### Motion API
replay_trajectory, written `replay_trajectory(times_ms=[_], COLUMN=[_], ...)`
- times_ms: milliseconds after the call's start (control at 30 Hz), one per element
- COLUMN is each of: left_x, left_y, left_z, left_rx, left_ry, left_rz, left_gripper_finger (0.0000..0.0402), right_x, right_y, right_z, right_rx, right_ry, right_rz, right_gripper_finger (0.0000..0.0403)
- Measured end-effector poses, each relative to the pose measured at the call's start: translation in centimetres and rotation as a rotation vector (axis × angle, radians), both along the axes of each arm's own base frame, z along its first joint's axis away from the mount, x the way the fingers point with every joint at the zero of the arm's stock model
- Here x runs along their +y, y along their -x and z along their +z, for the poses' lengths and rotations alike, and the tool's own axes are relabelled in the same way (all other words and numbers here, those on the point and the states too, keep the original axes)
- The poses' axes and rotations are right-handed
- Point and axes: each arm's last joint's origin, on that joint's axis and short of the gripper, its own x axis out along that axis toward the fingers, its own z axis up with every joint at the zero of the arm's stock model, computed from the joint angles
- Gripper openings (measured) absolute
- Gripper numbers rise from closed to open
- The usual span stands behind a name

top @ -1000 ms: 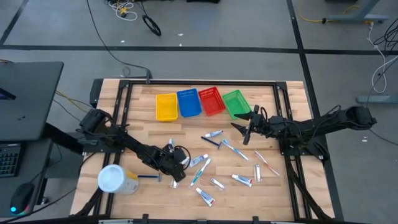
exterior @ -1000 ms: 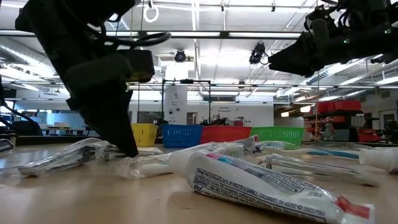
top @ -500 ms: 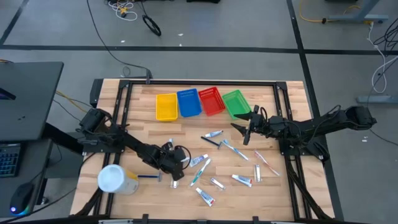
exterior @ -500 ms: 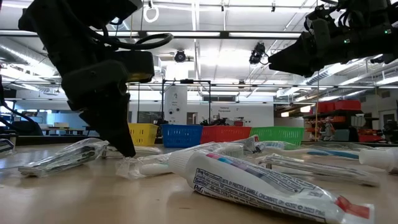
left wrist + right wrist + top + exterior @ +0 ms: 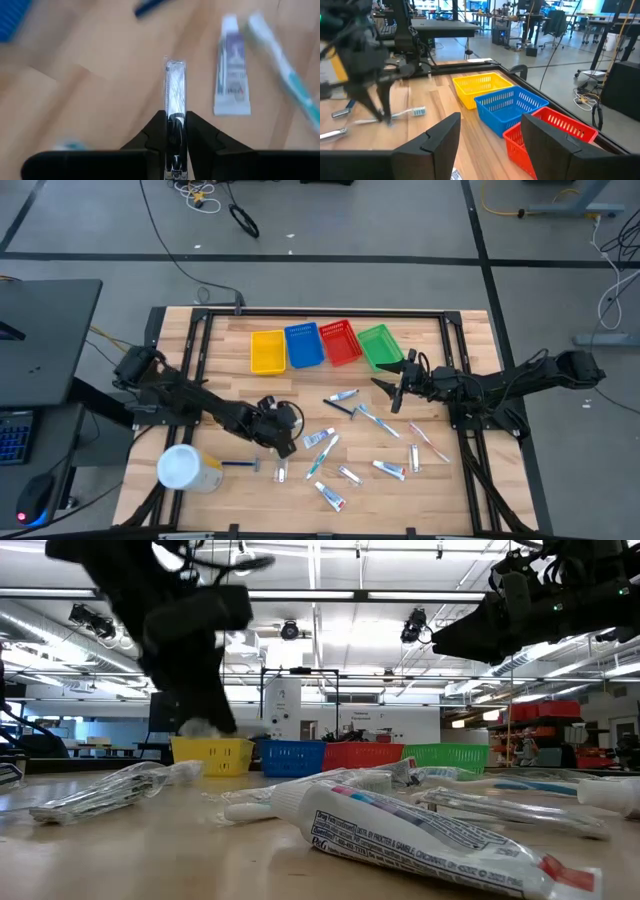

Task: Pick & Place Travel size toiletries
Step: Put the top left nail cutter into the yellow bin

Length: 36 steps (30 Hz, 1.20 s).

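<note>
While I look down from above, my left end effector (image 5: 283, 442) sits over the wood surface (image 5: 230, 360), near the front left. Its two fingers (image 5: 156, 131) are pinching one shiny silver sachet (image 5: 175, 95), lifted off the wood. My right end effector (image 5: 393, 387) hangs just in front of the green basket (image 5: 378, 346), fingers spread apart and holding nothing.

I count four little baskets in a row at the back: one yellow basket (image 5: 266, 351), one blue basket (image 5: 304, 345), one red basket (image 5: 339, 342) and the green one. None of them shows anything inside from above.

The other travel size toiletries (image 5: 350, 442) lie spread over the middle and front of the surface. I can count about five small white tubes (image 5: 331, 497), but the thin toothbrushes are too small to count well. One more sachet (image 5: 281, 472) lies flat just in front of the left end effector. One big white and yellow container (image 5: 188, 468) lies at the front left, with a blue stick (image 5: 240, 464) beside it.
</note>
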Motion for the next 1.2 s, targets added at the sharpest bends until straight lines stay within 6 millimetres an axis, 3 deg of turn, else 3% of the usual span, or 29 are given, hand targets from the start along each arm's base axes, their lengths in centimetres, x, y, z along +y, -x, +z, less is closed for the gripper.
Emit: replay_trajectory(times_ms=[267,500,767,1200], left_x=[2.7,5.1,8.3,14.3], left_y=[2.5,4.6,6.2,7.5], left_z=[6.0,9.1,10.6,10.7], left_rx=[-0.121,-0.173,-0.152,-0.029], left_ry=[-0.067,-0.107,-0.18,-0.199], left_rz=[0.006,0.018,0.065,0.115], left_gripper_finger=[0.0061,0.0056,0.0056,0.0056], right_x=[0.0,0.0,0.0,0.0], right_y=[0.0,0.0,0.0,0.0], right_z=[-0.1,-0.1,-0.1,-0.1], right_rx=[0.011,0.013,0.013,0.009], right_ry=[0.001,0.001,0.001,0.001], right_rz=[0.0,0.0,-0.001,-0.001], right_gripper_finger=[0.022,0.022,0.022,0.022])
